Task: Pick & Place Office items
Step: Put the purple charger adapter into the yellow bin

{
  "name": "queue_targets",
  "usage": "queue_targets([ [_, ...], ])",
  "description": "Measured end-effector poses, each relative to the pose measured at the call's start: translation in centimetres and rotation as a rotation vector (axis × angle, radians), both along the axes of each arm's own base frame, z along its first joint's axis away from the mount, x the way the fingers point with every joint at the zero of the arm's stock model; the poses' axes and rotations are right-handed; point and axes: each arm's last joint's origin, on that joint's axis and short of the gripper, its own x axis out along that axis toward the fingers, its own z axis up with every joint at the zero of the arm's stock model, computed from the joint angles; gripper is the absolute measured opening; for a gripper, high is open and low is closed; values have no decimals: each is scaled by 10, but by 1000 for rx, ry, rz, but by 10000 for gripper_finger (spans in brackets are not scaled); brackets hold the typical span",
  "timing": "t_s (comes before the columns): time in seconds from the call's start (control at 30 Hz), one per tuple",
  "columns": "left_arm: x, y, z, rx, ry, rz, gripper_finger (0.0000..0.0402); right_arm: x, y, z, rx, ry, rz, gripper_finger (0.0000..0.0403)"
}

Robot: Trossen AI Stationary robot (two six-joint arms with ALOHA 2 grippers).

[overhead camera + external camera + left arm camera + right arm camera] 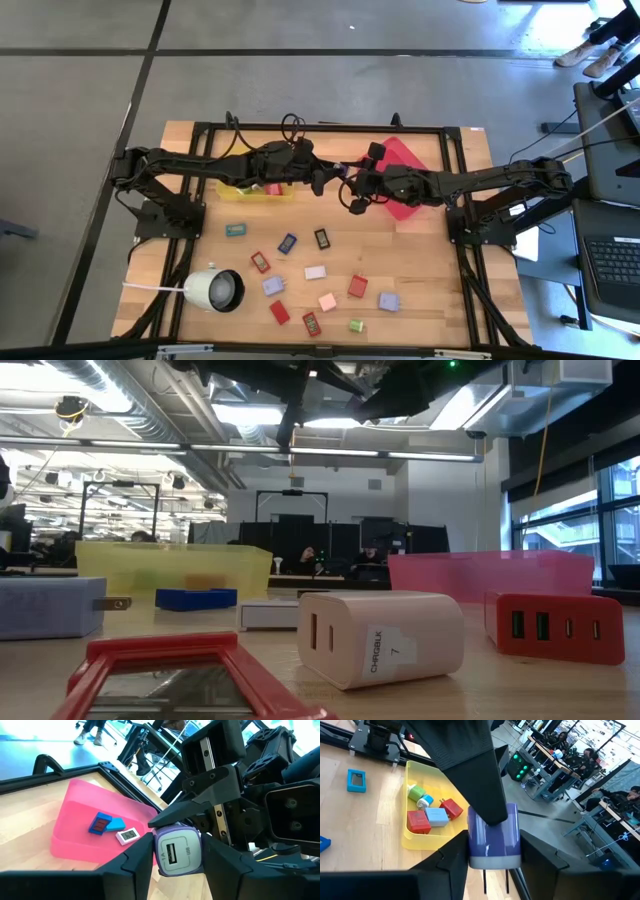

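A lilac charger-like block (176, 854), one of the office items, hangs in mid-air over the table's middle between my two grippers. My left gripper (326, 180) reaches in from the table's left and my right gripper (347, 184) from the right; both are shut on it. Several more small blocks lie flat on the near half of the table, among them a teal one (236, 230), a black one (321, 238) and a white one (315, 271). My left gripper pinches the lilac block between its two fingers, one on each side (160, 856) of the face with the socket. The fingers (137, 862) come in about level from the table's left. The block is clear of the table. My right gripper pinches the same block by two opposite sides (476, 845) between its fingers (452, 860), coming about level from the table's right. My left gripper's dark finger (480, 790) covers the block's far part. The block hangs clear of the table.
A yellow tray (417, 842) with green, red and blue blocks stands at the far left under my left arm. A pink-red tray (75, 810) with blue and white blocks stands at the far right. A white round object (215, 290) lies near the front left.
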Motion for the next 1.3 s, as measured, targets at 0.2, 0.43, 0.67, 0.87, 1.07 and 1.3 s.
queue_targets([
  [0.2,0,0,0,4,0,-6,145,0,0,-1,-4,7,-12,210],
  [0.43,0,0,0,18,3,-9,145,-3,-2,-3,-32,44,-83,261],
  [0.67,-9,12,3,60,57,21,144,-19,-5,-6,-8,149,-166,276],
  [0.87,-29,31,-5,97,266,123,144,-29,-4,-16,78,254,-140,270],
  [1.07,-57,41,-21,136,595,265,145,-33,-2,-24,210,313,-122,262],
  [1.3,-84,39,-43,163,975,377,145,-34,-1,-25,251,308,-134,255],
])
